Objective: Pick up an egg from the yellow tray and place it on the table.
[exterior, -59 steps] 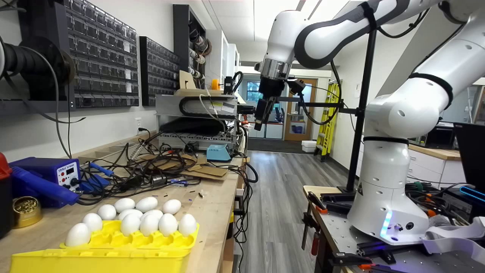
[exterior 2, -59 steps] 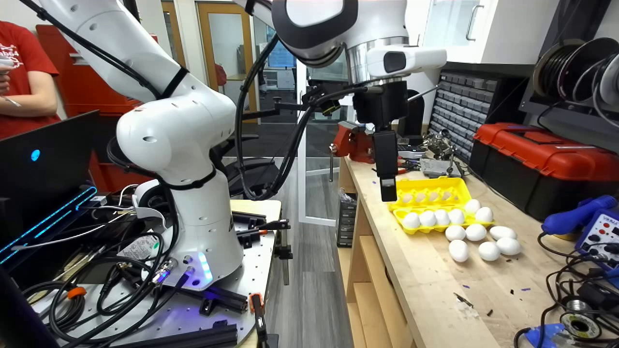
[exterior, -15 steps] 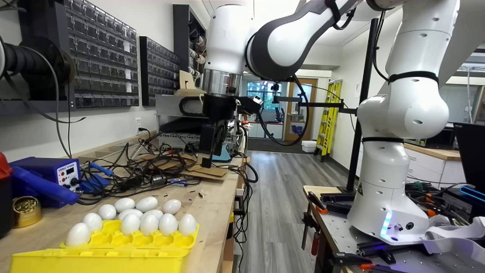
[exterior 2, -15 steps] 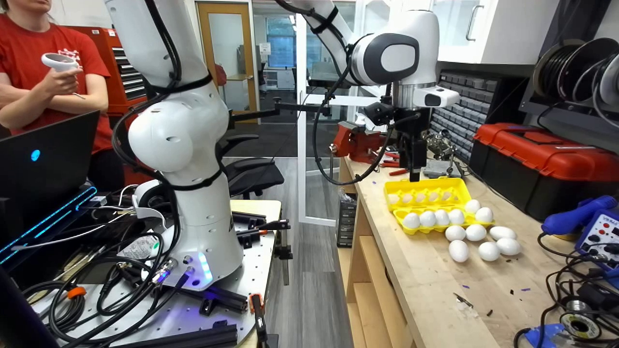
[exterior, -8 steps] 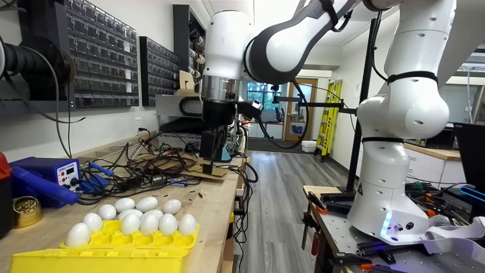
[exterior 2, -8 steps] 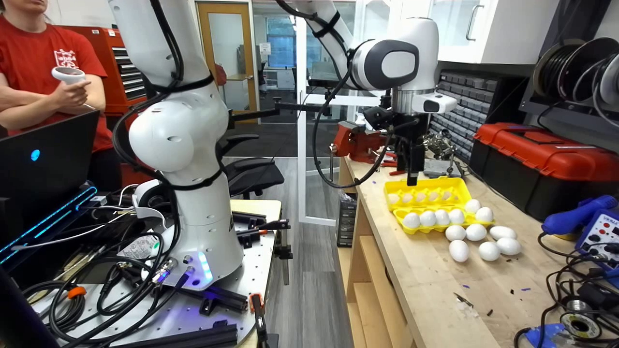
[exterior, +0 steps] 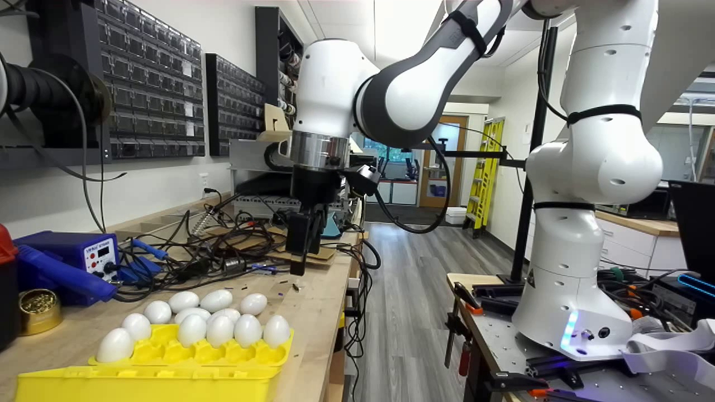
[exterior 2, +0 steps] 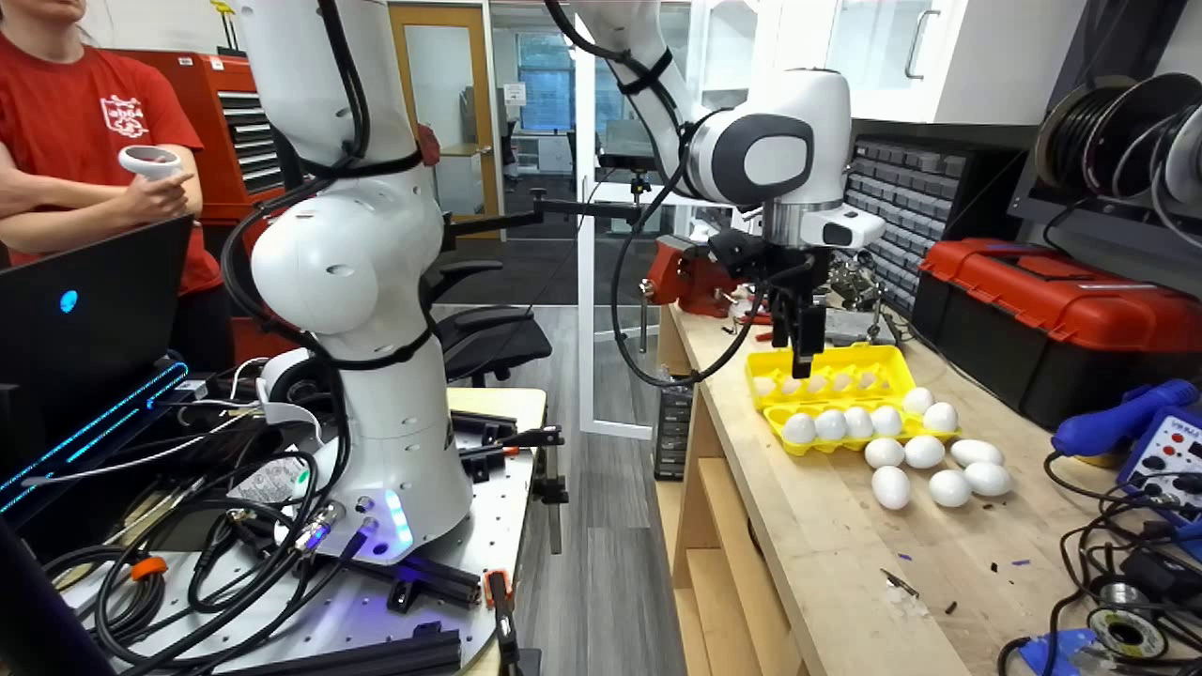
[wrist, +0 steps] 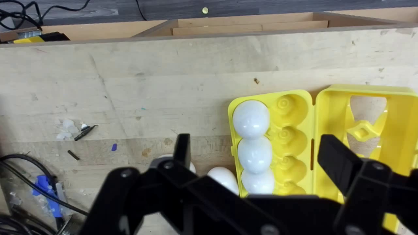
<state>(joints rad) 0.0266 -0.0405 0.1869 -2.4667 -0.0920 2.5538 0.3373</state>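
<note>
The yellow tray point(exterior 2: 887, 361) lies open on the light wooden table point(exterior 2: 845, 582); it also shows in the wrist view point(wrist: 312, 104). White eggs stand in its cups. In the wrist view three show in one row: a top egg point(wrist: 251, 119), a middle egg point(wrist: 254, 155) and a lower egg point(wrist: 258, 181). The cups beside them are empty. Several loose eggs point(exterior 2: 890, 487) lie on the table by the tray. My gripper point(wrist: 257, 151) is open and empty above the tray, its fingers apart on either side of the egg row. The gripper base hides the tray's lower part there.
Tangled cables point(exterior: 223, 245) and a blue soldering station point(exterior: 100, 257) lie along the wall side of the bench. A red and black toolbox point(exterior 2: 1071, 310) and a red vise point(exterior 2: 690, 277) stand near the tray. The bench edge drops to the floor point(exterior: 402, 312).
The arm has swung from the aisle side to over the bench. In the last second my gripper has moved lower. The tray and eggs have not moved.
</note>
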